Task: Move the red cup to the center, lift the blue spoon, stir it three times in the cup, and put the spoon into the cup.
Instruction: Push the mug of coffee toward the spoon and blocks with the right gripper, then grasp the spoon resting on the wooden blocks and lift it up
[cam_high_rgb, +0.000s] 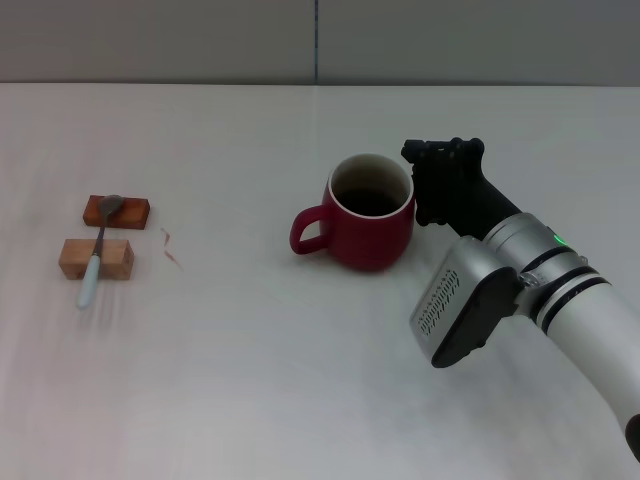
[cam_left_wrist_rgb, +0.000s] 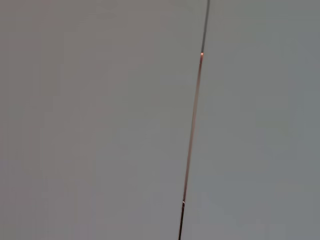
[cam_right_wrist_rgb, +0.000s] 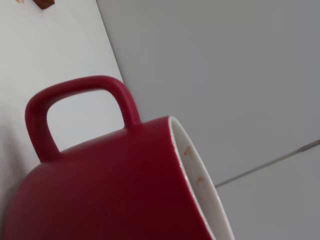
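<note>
touching the red cup (cam_high_rgb: 369, 212) is the right hand (cam_high_rgb: 440, 185); its grip i cannot tell.

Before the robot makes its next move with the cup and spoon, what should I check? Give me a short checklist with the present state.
1. red cup upright on the table: ok.
2. Cup at table centre: roughly, ok.
3. right gripper beside the cup, opposite the handle: ok; grip cannot tell.
4. blue spoon untouched, resting across two wooden blocks: ok.
5. Spoon in cup: not ok, not yet.
6. left gripper near the spoon: cannot tell, not in view.
</note>
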